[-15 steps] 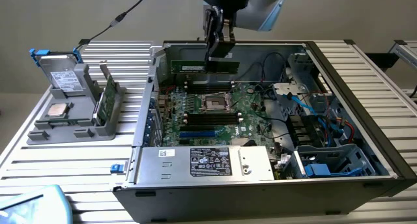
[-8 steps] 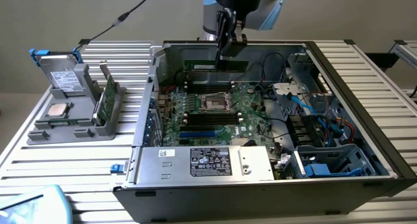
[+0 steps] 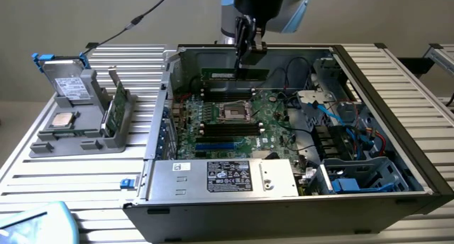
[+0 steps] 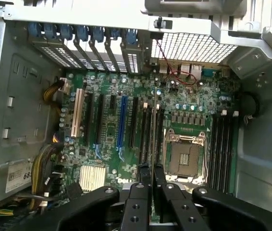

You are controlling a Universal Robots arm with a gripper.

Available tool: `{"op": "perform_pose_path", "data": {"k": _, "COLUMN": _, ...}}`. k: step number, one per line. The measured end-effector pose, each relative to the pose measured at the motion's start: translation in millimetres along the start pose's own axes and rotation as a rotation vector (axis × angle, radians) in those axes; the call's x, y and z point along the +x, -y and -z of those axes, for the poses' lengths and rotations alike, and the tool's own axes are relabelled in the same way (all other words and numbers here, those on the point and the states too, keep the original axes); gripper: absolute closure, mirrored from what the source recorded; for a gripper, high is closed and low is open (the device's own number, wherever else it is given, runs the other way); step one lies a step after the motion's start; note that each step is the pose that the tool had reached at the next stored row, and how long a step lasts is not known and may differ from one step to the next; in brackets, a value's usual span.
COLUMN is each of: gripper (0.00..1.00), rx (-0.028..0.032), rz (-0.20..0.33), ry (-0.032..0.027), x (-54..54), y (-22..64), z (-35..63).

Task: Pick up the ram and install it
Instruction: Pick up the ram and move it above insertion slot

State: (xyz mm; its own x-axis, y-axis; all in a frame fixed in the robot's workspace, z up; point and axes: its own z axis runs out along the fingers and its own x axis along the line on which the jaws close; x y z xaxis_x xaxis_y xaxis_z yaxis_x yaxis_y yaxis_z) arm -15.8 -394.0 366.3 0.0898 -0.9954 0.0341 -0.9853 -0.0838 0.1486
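Clamped between the two black fingers of the gripper (image 3: 242, 62) is the ram (image 3: 225, 74), a long, thin green board that hangs level and on edge, its flat face towards the exterior view. The jaws stand only a narrow way apart, pressed against both faces of the stick near its middle. In the wrist view the ram (image 4: 153, 134) is a fine line running out from the fingertips of the gripper (image 4: 151, 172). It lies lengthwise along the black memory slots (image 4: 148, 126) just beside the processor socket (image 4: 184, 156) of the motherboard (image 4: 102, 159), inside the open computer case (image 3: 397, 122). I cannot tell whether it touches a slot.
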Motion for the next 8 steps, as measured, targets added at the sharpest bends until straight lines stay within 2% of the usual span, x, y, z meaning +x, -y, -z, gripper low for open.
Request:
{"op": "perform_pose_path", "data": {"k": 5, "gripper": 0.86, "rx": 0.0006, "rz": -0.041, "ry": 0.0062, "x": -0.2, "y": 0.8, "z": -5.1}}
{"op": "perform_pose_path", "data": {"k": 8, "gripper": 0.86, "rx": 0.0054, "rz": -0.054, "ry": 0.0075, "x": -0.2, "y": 1.2, "z": -6.8}}
